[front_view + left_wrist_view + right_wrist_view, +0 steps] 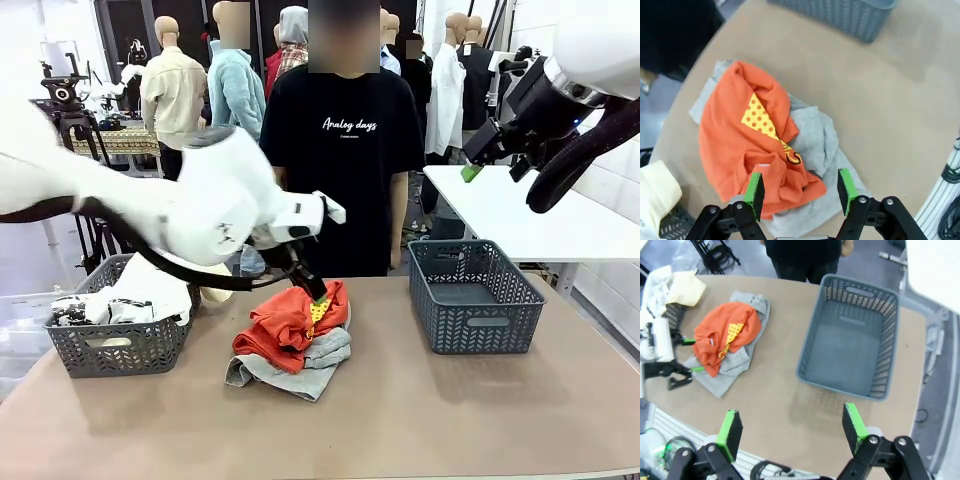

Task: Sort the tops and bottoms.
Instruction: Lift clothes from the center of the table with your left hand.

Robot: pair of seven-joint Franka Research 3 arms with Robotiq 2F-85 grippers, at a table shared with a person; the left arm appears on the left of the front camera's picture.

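At the bench's [400,420] centre the patched top [290,325] lies on a crumpled garment [300,368]. At 9 o'clock from them stands a basket [110,350] holding a heap of tops [140,290]; at 3 o'clock stands another basket [475,320]. A person [345,150] stands behind the bench at 12 o'clock.

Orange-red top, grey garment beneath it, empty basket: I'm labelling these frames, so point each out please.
Orange-red top [725,135]: left wrist view, plain cloth beside the yellow patch.
Grey garment [815,135]: left wrist view, exposed fold beside the top.
Empty basket [817,330]: right wrist view, its side wall.
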